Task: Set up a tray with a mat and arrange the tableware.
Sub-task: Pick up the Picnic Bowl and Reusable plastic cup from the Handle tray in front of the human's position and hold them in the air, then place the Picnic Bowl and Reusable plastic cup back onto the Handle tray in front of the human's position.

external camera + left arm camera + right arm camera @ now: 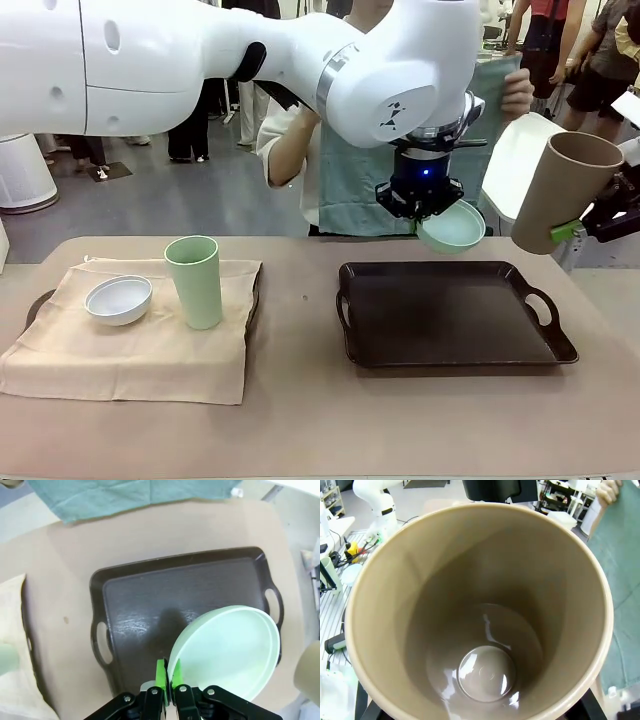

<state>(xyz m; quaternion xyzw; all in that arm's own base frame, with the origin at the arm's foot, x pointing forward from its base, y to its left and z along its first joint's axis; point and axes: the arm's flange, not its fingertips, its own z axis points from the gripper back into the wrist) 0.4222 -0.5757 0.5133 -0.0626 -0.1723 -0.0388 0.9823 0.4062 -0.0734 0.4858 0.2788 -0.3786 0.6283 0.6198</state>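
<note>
Left gripper (168,687) pinches the mint green bowl's (452,228) rim tight, tilted above the dark tray's (450,350) far edge. Right gripper holds the taupe cup (565,190) aloft past the tray's right side, jaws spread around it.

Glossy white rounded arm (300,60), silver joint ring, black claw (167,680) with green pads and blue light.
</note>
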